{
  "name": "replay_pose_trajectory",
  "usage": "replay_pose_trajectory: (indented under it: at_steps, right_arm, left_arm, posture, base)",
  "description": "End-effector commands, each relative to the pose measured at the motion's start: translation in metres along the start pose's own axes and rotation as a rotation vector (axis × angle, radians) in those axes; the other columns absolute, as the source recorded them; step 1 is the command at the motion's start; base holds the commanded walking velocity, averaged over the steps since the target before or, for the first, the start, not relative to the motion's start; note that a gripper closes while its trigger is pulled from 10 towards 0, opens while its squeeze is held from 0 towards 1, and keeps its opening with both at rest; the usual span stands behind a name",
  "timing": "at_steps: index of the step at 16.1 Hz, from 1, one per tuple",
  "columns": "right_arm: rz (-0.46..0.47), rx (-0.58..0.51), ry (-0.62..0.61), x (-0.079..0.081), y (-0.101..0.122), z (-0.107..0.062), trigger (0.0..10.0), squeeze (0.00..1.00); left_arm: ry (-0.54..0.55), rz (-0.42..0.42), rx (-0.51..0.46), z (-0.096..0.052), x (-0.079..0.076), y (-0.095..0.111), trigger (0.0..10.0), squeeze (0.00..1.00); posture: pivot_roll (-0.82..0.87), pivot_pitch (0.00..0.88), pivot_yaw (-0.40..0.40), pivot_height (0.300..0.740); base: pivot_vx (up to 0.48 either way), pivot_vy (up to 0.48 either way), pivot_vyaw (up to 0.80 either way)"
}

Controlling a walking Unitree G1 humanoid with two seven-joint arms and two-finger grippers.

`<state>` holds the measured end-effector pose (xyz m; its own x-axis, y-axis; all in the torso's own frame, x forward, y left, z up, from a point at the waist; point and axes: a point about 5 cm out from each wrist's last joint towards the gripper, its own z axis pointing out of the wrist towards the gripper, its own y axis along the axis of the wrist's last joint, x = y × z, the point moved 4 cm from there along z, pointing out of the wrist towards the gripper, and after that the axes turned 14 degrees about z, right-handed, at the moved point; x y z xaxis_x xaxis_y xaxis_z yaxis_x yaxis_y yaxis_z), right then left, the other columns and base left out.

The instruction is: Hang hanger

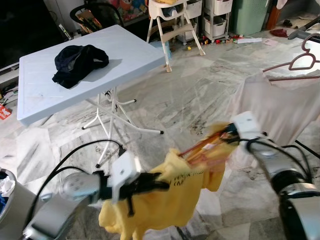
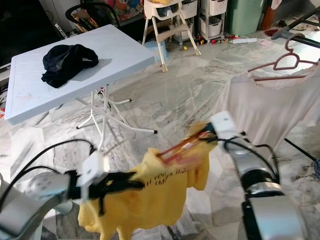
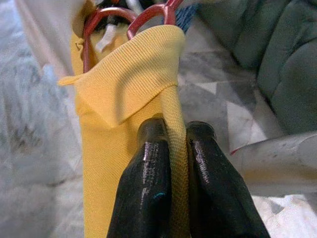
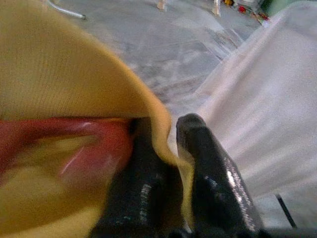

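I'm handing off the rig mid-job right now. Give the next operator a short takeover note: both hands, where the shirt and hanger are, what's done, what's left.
Left hand: shut on the yellow shirt, pinching its fabric near one shoulder.
Right hand: shut on the shirt's other edge, right beside the red hanger.
Both hold the shirt up over the marble floor; the hanger sits partly inside the shirt's neck.
A pale shirt on a pink hanger already hangs to the robot's right.
A dark garment lies on the white table.
Done: hanger is partly in the yellow shirt.
Left: work the hanger fully in, then carry it right and hang it, probably beside the pale shirt.
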<state>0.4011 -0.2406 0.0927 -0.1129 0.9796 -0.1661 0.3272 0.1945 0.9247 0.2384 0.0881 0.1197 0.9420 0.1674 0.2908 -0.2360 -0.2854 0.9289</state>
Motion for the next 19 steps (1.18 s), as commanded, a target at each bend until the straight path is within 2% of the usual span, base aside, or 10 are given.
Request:
replay_pose_trajectory:
  at_steps: [1, 3, 4, 6, 8, 12, 14, 17, 19]
  right_arm:
    - [0.031, -0.008, -0.126, -0.044, 0.004, -0.012, 10.0, 1.00]
    - [-0.010, -0.017, 0.055, -0.028, 0.011, -0.012, 10.0, 1.00]
    - [-0.063, -0.035, 0.178, -0.022, 0.020, -0.018, 10.0, 1.00]
    - [-0.079, -0.061, 0.232, -0.022, 0.030, -0.024, 10.0, 1.00]
    - [-0.148, -0.073, 0.315, -0.021, 0.037, -0.037, 10.0, 1.00]
    - [-0.162, -0.111, 0.313, -0.025, 0.044, -0.044, 10.0, 1.00]
    - [-0.162, -0.120, 0.414, -0.012, 0.048, -0.058, 10.0, 1.00]
    - [-0.159, -0.133, 0.517, -0.002, 0.049, -0.073, 10.0, 1.00]
    - [-0.152, -0.088, 0.648, 0.004, 0.048, -0.093, 10.0, 1.00]
  left_arm:
    - [-0.073, 0.028, -0.019, -0.011, -0.006, 0.007, 0.0, 0.00]
    - [-0.075, 0.027, -0.014, -0.010, -0.005, 0.006, 0.0, 0.00]
    - [-0.076, 0.031, -0.002, -0.010, -0.005, 0.002, 0.0, 0.00]
    - [-0.083, 0.025, -0.001, -0.010, -0.005, 0.001, 0.0, 0.00]
    - [-0.095, 0.026, -0.005, -0.009, -0.007, 0.001, 0.0, 0.00]
    - [-0.139, 0.005, -0.015, -0.008, -0.011, 0.002, 0.0, 0.00]
    - [-0.150, -0.010, -0.023, -0.008, -0.012, 0.003, 0.0, 0.00]
    - [-0.138, -0.043, -0.046, -0.007, -0.011, 0.005, 0.0, 0.00]
    - [-0.136, -0.039, -0.039, -0.007, -0.010, 0.003, 0.0, 0.00]
  posture:
    - [-0.06, 0.057, 0.165, 0.740]
    - [-0.07, 0.060, 0.171, 0.740]
    - [-0.08, 0.061, 0.174, 0.740]
    - [-0.09, 0.063, 0.179, 0.740]
    - [-0.10, 0.063, 0.184, 0.740]
    - [-0.11, 0.062, 0.183, 0.740]
    - [-0.11, 0.062, 0.183, 0.740]
    - [-0.11, 0.063, 0.180, 0.740]
    - [-0.11, 0.059, 0.178, 0.740]
  base:
    - [0.000, 0.000, 0.00]
    - [0.000, 0.000, 0.00]
    - [0.000, 0.000, 0.00]
    - [0.000, 0.000, 0.00]
    - [0.000, 0.000, 0.00]
    - [0.000, 0.000, 0.00]
    - [0.000, 0.000, 0.00]
    - [0.000, 0.000, 0.00]
    - [0.000, 0.000, 0.00]
